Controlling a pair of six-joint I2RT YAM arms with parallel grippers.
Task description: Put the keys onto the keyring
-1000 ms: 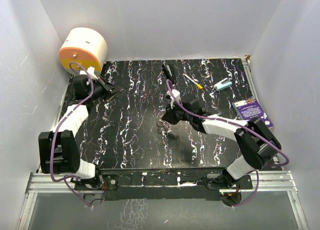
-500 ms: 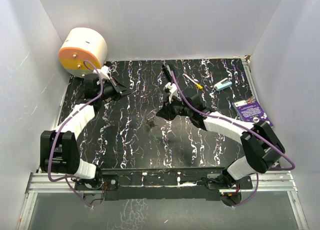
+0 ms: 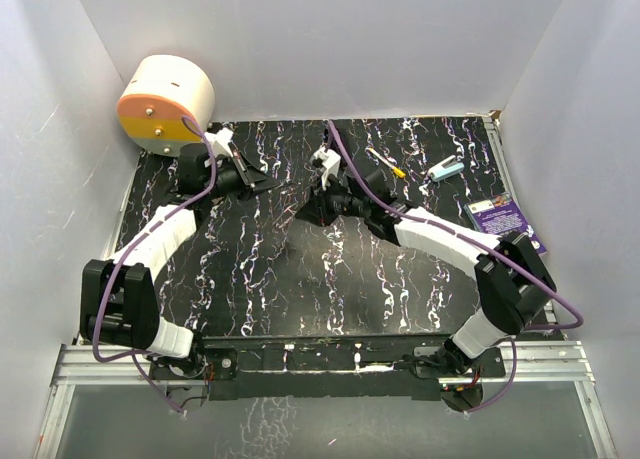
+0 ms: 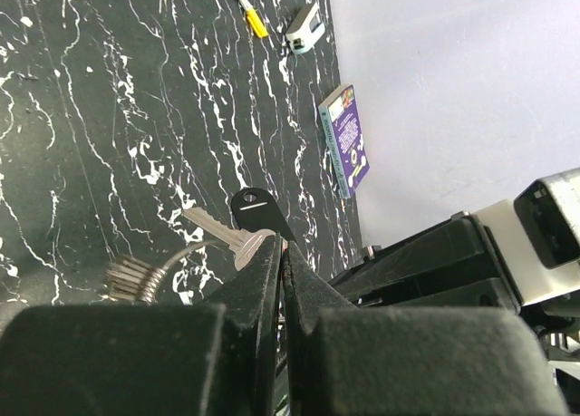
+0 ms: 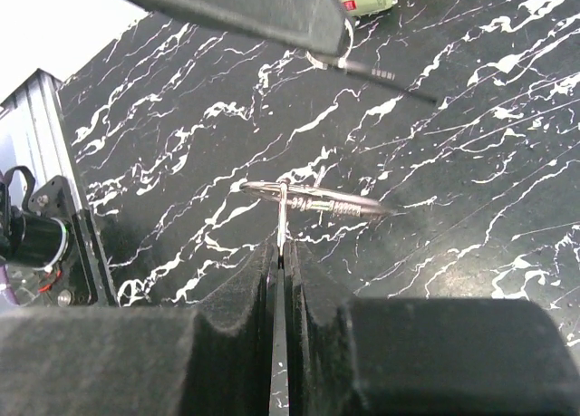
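In the right wrist view my right gripper (image 5: 282, 244) is shut on a thin upright metal piece hooked to the keyring (image 5: 317, 200), a wire ring seen edge-on with a small coil. The ring hangs above the black marbled table (image 3: 250, 269). From the left wrist I see the ring's wire (image 4: 186, 255) and one silver key (image 4: 213, 227) just beyond my left gripper (image 4: 283, 244), which is shut. A small black shape with a white mark (image 4: 256, 208) sits at its tips; I cannot tell whether it is held. In the top view the left gripper (image 3: 268, 183) and right gripper (image 3: 300, 212) nearly meet.
A yellow-handled thin tool (image 3: 385, 162) and a small teal-and-white object (image 3: 447, 168) lie at the back right. A purple booklet (image 3: 497, 219) lies by the right edge. A cream-and-orange cylinder (image 3: 167, 101) stands at the back left corner. White walls close three sides.
My right gripper has lifted the keyring off the table's middle and carried it back and left. My left gripper has swung right to meet it. Both stayed shut.
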